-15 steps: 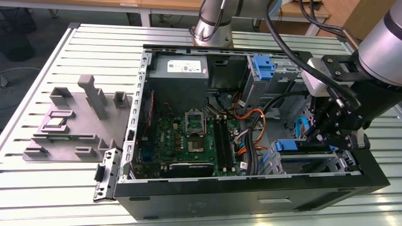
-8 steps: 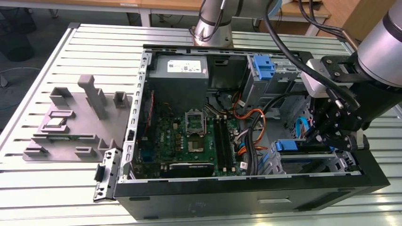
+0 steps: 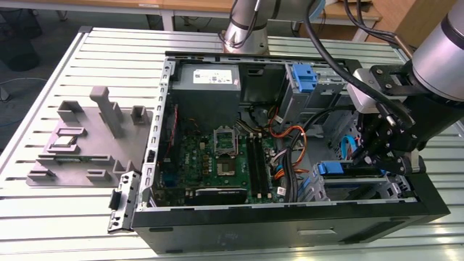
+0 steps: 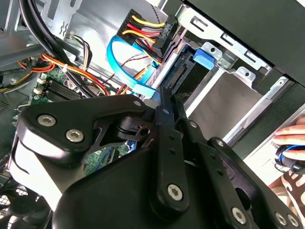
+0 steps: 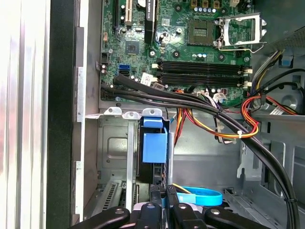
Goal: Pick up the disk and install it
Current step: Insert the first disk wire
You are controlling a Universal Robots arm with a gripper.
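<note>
Exterior view: gripper (image 3: 382, 161) down inside the open PC case (image 3: 290, 225), at its front corner on the exterior view's right, over the drive cage (image 3: 362, 187). Disk (image 3: 348, 169) stands on edge in the cage, blue carrier end showing.

Second wrist view: fingers (image 4: 164, 119) narrow, pinching disk (image 4: 183, 76).

First wrist view: jaws nipped on disk (image 5: 153, 148) edge; motherboard (image 5: 190, 43) beyond.

Open computer case (image 3: 290, 228) on slatted counter (image 3: 43, 217); green motherboard (image 3: 217, 163) inside; grey fixture block (image 3: 87, 147) at exterior view's left.

Daylight is falling across a slatted metal table (image 3: 58, 81), with wooden desks (image 3: 156, 5) standing behind it.
</note>
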